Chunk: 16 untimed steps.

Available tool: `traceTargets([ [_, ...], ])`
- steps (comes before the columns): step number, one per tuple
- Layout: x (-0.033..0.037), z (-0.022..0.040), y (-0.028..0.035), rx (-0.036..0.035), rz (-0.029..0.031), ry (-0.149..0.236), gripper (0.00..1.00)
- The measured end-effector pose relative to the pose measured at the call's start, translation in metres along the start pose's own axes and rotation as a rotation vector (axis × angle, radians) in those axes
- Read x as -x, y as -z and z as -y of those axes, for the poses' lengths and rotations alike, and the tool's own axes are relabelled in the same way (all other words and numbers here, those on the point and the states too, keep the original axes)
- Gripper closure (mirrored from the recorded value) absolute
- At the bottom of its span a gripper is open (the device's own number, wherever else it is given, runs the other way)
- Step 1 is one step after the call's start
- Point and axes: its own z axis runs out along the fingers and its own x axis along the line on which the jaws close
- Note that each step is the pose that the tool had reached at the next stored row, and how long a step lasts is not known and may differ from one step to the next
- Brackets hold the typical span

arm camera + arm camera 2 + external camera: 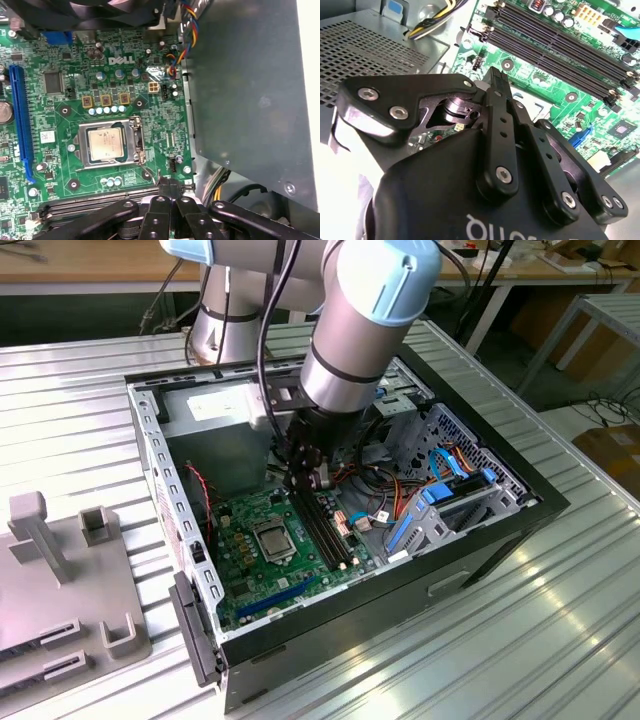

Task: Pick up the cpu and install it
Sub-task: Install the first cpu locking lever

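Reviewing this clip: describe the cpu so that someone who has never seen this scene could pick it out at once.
Look inside the open computer case at the green board on its floor. Near the board's middle sits a square metal socket frame, and the cpu lies inside it, also seen in the exterior view. Its dull silver-grey flat top sets it apart from the smaller dark chip and the long blue slot.
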Motion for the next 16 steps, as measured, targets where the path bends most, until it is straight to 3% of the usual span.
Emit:
traceTargets([
  [4, -0.0015, -0.0004, 0.0001, 0.0012, -0.0008, 0.012, 0.89],
  [12, -0.0020, -0.0037, -0.0001, 0.0065, -0.0082, 0.066, 0.89],
  [15, -0.0020, -0.0041, -0.0001, 0.0059, -0.0149, 0.065, 0.89],
  [16, -0.0020, -0.0043, -0.0002, 0.0055, -0.0211, 0.065, 0.89],
])
